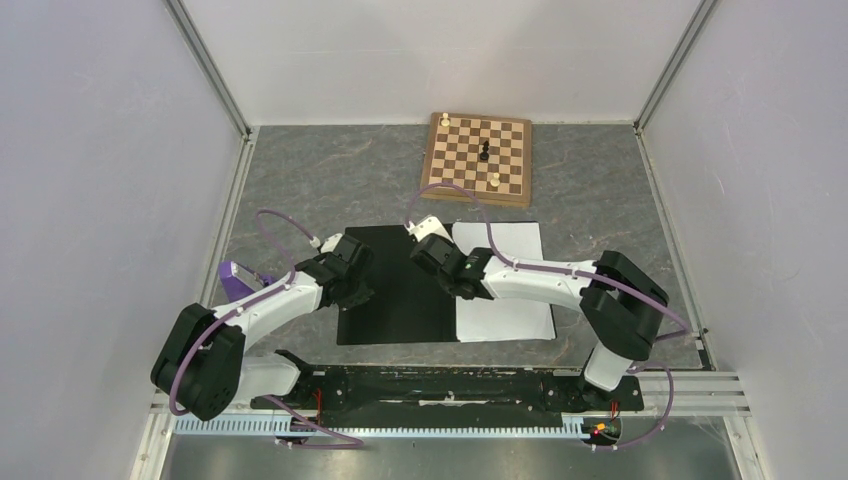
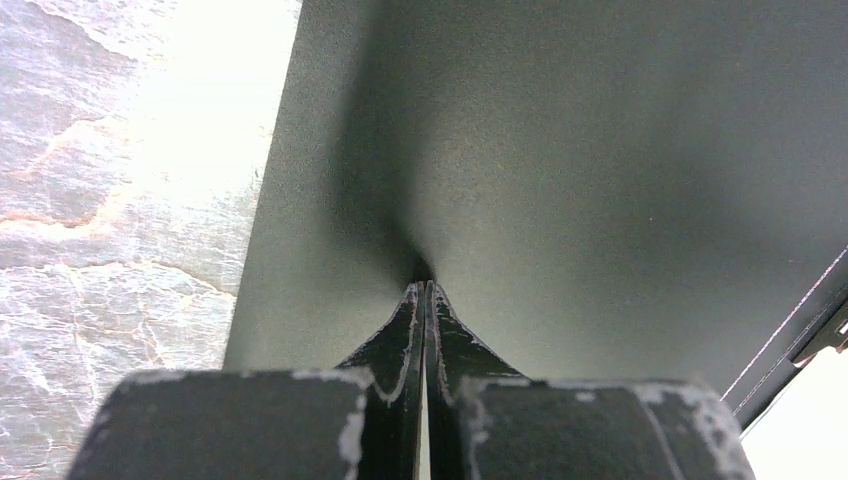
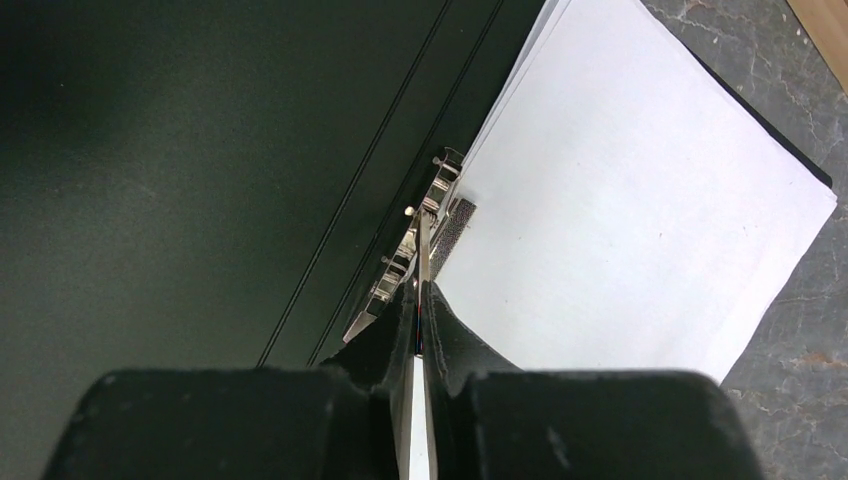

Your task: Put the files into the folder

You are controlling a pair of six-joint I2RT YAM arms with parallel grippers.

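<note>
The folder (image 1: 395, 300) lies open in the middle of the table, black inside up. The files (image 1: 510, 300), a stack of white sheets, lie on its right half, next to the metal spine clip (image 3: 420, 235). My left gripper (image 1: 347, 265) is shut and empty, its tips (image 2: 423, 285) pressed down on the black left cover (image 2: 600, 150). My right gripper (image 1: 435, 255) stands over the spine, its jaws (image 3: 420, 290) shut on the thin upright lever of the clip. The white sheets (image 3: 640, 200) fill the right of the right wrist view. The teal outside of the folder is hidden.
A wooden chessboard (image 1: 478, 157) with three pieces stands at the back, just beyond the folder. A purple metronome (image 1: 235, 277) sits at the left, partly behind my left arm. White walls close in the grey marbled table (image 1: 300, 190) on three sides.
</note>
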